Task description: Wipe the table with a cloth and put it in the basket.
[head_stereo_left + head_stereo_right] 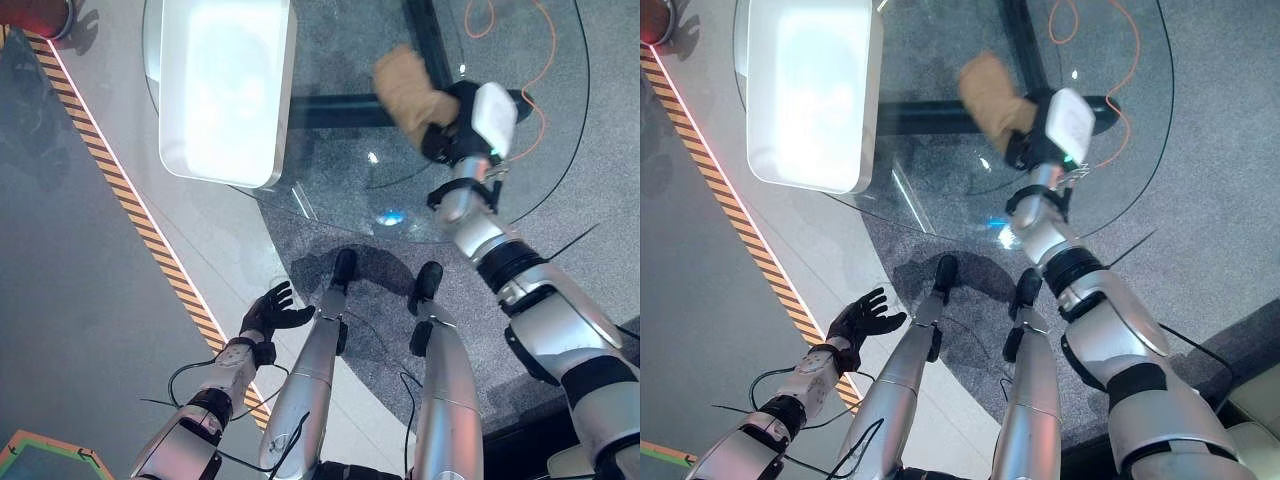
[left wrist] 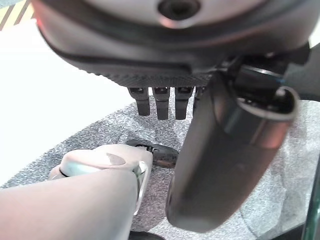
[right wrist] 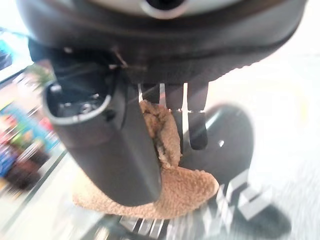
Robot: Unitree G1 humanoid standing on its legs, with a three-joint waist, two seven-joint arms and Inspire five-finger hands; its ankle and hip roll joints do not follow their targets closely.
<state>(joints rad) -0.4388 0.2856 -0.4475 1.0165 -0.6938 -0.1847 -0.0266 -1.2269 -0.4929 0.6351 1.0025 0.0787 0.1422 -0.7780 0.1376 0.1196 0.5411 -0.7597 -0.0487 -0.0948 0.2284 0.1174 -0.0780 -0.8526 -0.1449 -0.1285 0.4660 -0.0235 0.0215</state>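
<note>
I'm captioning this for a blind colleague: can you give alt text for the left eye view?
The robot's right hand holds a tan cloth over a round glass table. A white basket sits on the table's left side, and the left hand hangs open low beside the table.

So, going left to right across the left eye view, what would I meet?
Striped floor tape → white basket → tan cloth → right hand gripping it → orange cable. The left hand hangs open lower down.
</note>
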